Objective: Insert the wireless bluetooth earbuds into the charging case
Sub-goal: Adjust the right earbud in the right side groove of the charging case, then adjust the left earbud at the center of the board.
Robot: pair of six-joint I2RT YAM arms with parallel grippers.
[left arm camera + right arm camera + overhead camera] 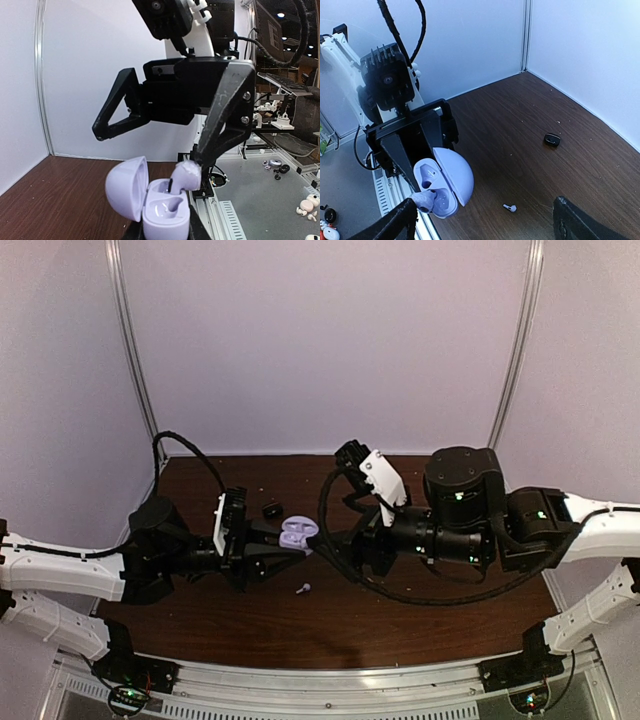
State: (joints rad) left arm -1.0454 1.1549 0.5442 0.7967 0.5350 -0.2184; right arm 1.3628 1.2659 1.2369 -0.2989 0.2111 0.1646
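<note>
My left gripper (283,543) is shut on the lavender charging case (167,210), held above the table with its lid (125,187) swung open. A pale lavender earbud (186,176) stands stem-down in the case's far socket, and the near socket is empty. My right gripper (485,220) hangs over the case with its jaws spread wide, one fingertip (200,159) resting on top of that earbud. Another white earbud (509,207) with a short stem lies loose on the table below the case (298,532).
A small black object (551,139), too small to identify, lies on the brown table (400,620) behind the case. White walls close the back and sides. Off the table's edge runs a metal rail (225,215), with loose parts on the grey surface beyond.
</note>
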